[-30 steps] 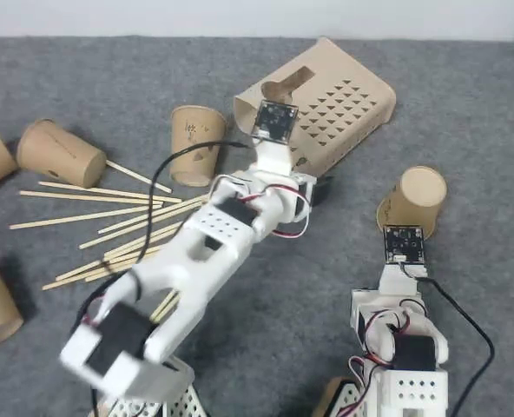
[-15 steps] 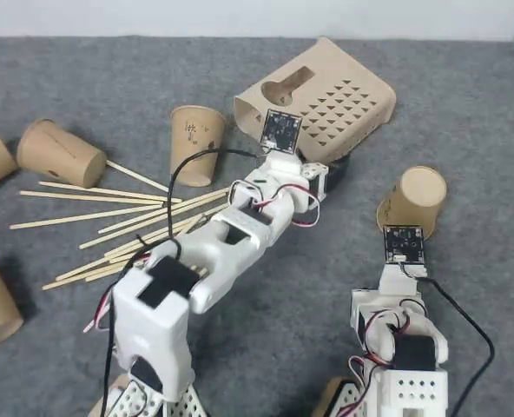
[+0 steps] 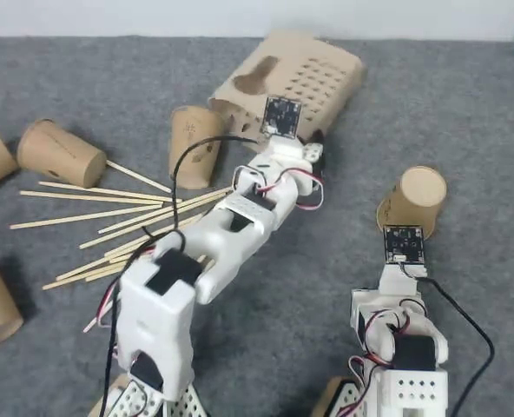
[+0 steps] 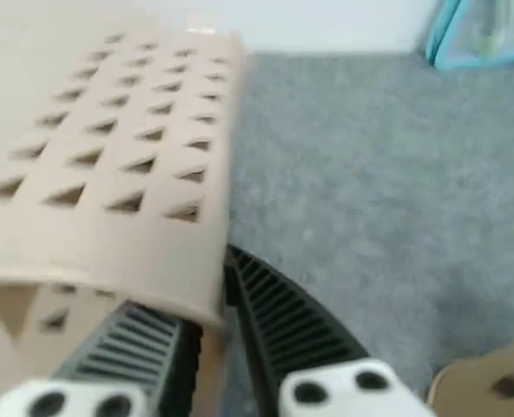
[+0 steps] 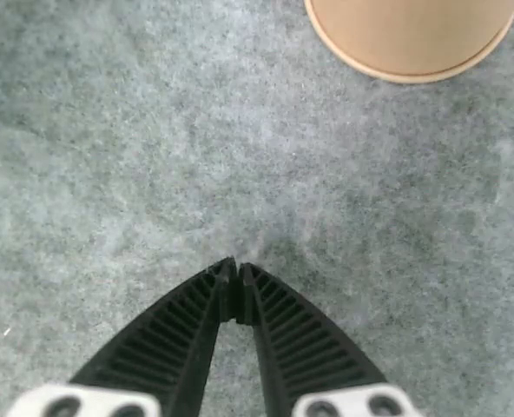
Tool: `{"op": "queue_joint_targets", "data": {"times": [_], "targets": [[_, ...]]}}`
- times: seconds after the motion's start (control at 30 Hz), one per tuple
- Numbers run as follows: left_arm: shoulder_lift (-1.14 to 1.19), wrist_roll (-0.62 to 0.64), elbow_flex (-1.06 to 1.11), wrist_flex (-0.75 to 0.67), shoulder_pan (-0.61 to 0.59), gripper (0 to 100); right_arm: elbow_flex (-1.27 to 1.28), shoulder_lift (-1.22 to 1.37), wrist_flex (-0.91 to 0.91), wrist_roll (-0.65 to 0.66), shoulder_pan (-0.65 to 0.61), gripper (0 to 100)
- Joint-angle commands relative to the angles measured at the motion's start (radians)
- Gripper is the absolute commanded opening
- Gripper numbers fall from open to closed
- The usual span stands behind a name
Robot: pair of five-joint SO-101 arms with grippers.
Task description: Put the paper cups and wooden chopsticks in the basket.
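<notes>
Basket (image 3: pixel 313 74): tipped over, far side of table (image 3: pixel 465 113).
Left tool (image 4: pixel 212 291): we read it clamped on basket wall (presumably to right it).
Right tool (image 5: pixel 237 269): pinched together, empty, near paper cup (image 5: pixel 411 35).

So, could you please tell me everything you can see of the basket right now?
The basket is beige and plastic-looking, with rows of small triangular holes in one wall and a keyhole-shaped handle cut-out in its end. It lies tipped over on the grey carpet, perforated wall upward. The left gripper is shut on its edge, a finger on each side. A paper cup sits close beside it; contact is unclear.
</notes>
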Motion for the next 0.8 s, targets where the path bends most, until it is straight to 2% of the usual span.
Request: {"op": "queue_joint_targets", "data": {"times": [0.0, 0.23, 0.5, 0.63, 0.77], "targets": [[-0.212, 0.000, 0.002, 0.132, 0.003, 1, 0.012, -0.012, -0.018, 0.018, 0.010, 0.8], [-0.468, -0.006, -0.099, 0.606, 0.003, 1, 0.012, -0.012, -0.018, 0.018, 0.010, 0.8], [-0.528, -0.230, -0.469, 1.240, -0.008, 1, 0.012, -0.012, -0.018, 0.018, 0.010, 0.8], [-0.526, -0.379, -0.636, 1.448, -0.017, 1, 0.012, -0.012, -0.018, 0.018, 0.010, 0.8], [-0.526, -0.451, -0.723, 1.588, -0.014, 1, 0.012, -0.012, -0.018, 0.018, 0.010, 0.8]]}}
